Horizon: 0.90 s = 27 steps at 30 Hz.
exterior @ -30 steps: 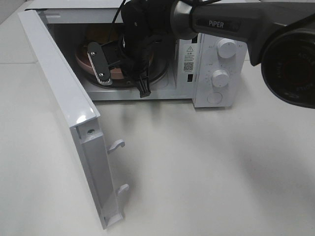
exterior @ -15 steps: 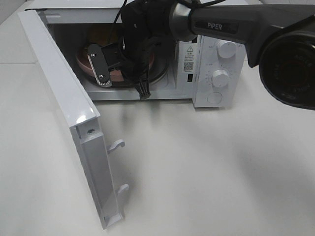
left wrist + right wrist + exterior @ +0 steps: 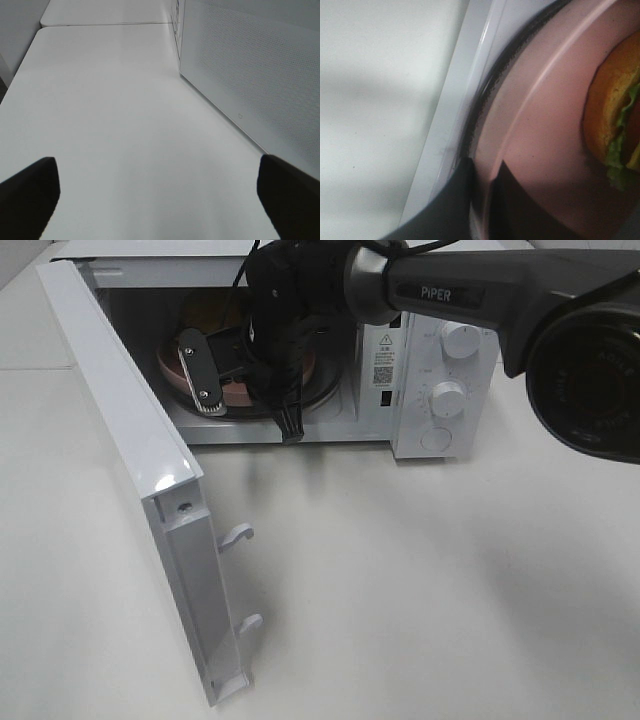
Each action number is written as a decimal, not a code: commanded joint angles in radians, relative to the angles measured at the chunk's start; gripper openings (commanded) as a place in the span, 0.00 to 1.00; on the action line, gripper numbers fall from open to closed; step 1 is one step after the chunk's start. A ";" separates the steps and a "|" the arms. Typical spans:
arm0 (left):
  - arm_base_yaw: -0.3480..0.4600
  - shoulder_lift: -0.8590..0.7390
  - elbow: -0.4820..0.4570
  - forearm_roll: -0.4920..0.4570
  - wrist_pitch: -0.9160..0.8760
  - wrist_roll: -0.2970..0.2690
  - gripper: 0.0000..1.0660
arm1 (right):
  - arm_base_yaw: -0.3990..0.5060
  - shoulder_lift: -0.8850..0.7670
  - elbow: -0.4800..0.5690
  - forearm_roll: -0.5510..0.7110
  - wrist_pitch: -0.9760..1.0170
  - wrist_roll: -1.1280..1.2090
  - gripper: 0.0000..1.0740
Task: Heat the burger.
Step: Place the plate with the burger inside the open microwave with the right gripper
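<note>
The burger (image 3: 205,308), with a tan-brown bun, sits on a pink plate (image 3: 168,368) inside the open microwave (image 3: 440,350). In the right wrist view the burger (image 3: 612,125) shows green lettuce and lies well in from the plate's rim (image 3: 540,115). My right gripper (image 3: 262,390) reaches into the oven cavity from the right and partly hides the plate. Seen from the wrist, my right gripper (image 3: 482,200) is shut on the plate's front rim, just inside the microwave's sill. My left gripper (image 3: 160,200) hangs open over the bare white table, holding nothing.
The microwave door (image 3: 130,450) swings wide toward the front left, with two latch hooks (image 3: 238,534) sticking out. Two knobs (image 3: 455,338) sit on the panel at the right. A perforated white wall (image 3: 250,75) stands beside the left gripper.
My right gripper has barely moved, and the plate and burger have stayed in place. The left gripper has not moved.
</note>
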State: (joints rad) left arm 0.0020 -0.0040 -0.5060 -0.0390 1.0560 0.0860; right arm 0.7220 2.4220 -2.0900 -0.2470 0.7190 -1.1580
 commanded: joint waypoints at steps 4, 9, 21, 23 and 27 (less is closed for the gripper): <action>-0.002 -0.016 0.000 -0.006 -0.010 0.001 0.98 | -0.018 -0.010 -0.019 -0.031 -0.035 0.029 0.00; -0.002 -0.016 0.000 -0.006 -0.010 0.001 0.98 | -0.024 -0.002 -0.019 -0.028 -0.034 0.033 0.00; -0.002 -0.016 0.000 -0.006 -0.010 0.001 0.98 | -0.028 0.006 -0.019 -0.026 -0.033 0.035 0.00; -0.002 -0.016 0.000 -0.006 -0.010 0.001 0.98 | -0.028 0.006 -0.019 -0.026 -0.033 0.035 0.00; -0.002 -0.016 0.000 -0.006 -0.010 0.001 0.98 | -0.028 0.006 -0.019 -0.010 -0.035 0.035 0.00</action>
State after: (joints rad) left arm 0.0020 -0.0040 -0.5060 -0.0390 1.0560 0.0860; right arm 0.6980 2.4400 -2.0920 -0.2680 0.7320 -1.1330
